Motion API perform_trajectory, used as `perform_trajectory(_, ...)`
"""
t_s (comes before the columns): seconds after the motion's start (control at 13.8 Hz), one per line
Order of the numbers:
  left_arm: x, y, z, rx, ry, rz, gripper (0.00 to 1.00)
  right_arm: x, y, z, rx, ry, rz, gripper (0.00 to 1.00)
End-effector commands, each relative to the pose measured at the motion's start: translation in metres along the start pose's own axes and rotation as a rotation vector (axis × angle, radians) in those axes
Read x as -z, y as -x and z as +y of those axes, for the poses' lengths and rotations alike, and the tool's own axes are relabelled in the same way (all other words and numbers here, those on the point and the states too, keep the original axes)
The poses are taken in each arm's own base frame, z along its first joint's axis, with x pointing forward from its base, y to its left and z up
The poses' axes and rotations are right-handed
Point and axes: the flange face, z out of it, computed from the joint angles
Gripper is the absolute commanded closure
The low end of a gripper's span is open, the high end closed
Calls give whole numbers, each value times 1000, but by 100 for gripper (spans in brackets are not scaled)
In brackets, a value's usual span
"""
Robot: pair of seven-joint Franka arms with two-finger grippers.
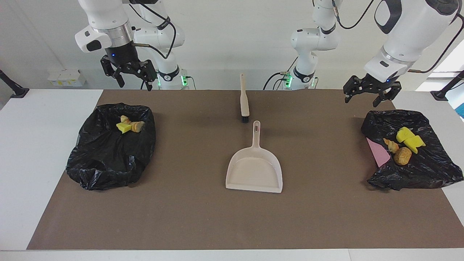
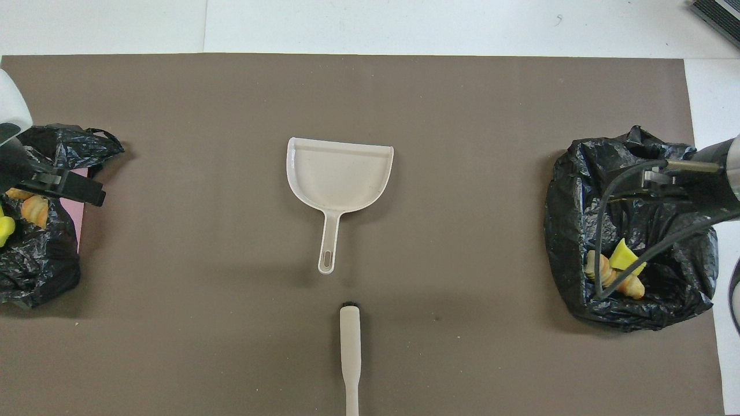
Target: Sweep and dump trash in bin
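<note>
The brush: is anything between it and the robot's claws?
No, nothing visible is. The brush lies bare on the mat, apart from the dustpan. The right gripper and left gripper hang open in the air, near the table's two ends.

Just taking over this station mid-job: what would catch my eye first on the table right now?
Two crumpled black bags, one at the right arm's end and one at the left arm's end, each hold yellow and tan scraps. Between them the empty beige dustpan lies mid-table, with the brush just nearer the robots. The left pincer and the right pincer hang open in the air, holding nothing.
</note>
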Motion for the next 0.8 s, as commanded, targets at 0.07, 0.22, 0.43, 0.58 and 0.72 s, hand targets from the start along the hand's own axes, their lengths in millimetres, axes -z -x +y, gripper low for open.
perform_trajectory(0.07,7,4,-3,-6,0,-4,0,0,5,5,12,-3,-13,0)
perform_trajectory(0.22,7,4,-3,-5,0,-4,0,0,5,5,13,-4,-15,0)
perform_trajectory(0.43,7,4,-2,0,0,-4,0,1,6,5,19,-3,-13,0)
perform_trajectory(0.58,7,4,-1,-2,0,-4,0,0,6,5,19,-3,-15,0)
perform_trajectory(0.72,7,3,-1,0,0,2,0,0,6,5,19,-3,-15,0)
